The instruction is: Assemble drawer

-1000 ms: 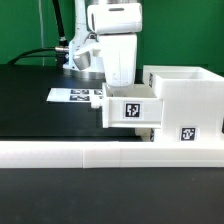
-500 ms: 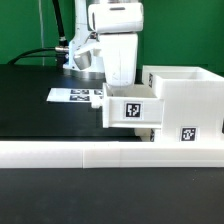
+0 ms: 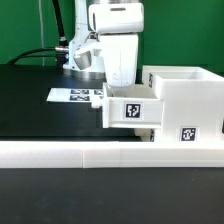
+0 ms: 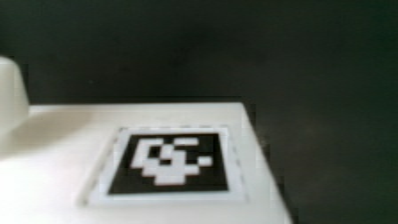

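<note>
A green backdrop stands behind a black tabletop [image 3: 40, 120]. The drawer [image 3: 165, 100] sits at the exterior view's right, one small box jutting from the housing toward the marker board [image 3: 75, 96], behind a long white rail [image 3: 100, 153]. The hand [image 3: 112, 75] hangs over that box; its grip cannot be told.

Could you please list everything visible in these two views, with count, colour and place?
drawer housing: one, white, tagged, on the exterior view's right.
small drawer box: one, white, tagged front, sticking out of the housing toward the exterior view's left.
rail: one, long low white, across the front.
marker board: one, white with black tags, flat on the table.
table: one, black.
backdrop: green, behind.
gripper: white arm end above the small drawer box; fingers hidden.
</note>
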Controlling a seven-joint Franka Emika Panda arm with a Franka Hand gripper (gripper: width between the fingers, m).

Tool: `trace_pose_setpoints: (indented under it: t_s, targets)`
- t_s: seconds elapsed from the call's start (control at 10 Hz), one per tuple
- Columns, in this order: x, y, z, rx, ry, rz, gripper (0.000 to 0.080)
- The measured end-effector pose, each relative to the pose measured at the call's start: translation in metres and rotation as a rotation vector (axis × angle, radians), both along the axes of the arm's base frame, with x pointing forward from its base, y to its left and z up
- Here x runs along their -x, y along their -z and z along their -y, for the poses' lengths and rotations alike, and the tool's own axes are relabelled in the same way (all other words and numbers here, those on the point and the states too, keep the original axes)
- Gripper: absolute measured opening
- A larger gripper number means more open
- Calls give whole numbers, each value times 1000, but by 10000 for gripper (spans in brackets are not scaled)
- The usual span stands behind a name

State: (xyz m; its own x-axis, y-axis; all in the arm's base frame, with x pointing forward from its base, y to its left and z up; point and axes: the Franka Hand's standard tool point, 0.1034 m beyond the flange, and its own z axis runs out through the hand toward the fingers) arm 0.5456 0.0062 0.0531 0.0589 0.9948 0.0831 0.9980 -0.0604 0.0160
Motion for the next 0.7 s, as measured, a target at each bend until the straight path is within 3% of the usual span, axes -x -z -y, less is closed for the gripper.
trace_pose_setpoints:
  t_s: [0.7]
  targets:
    - [0,-1,1,6,-1,-30,42]
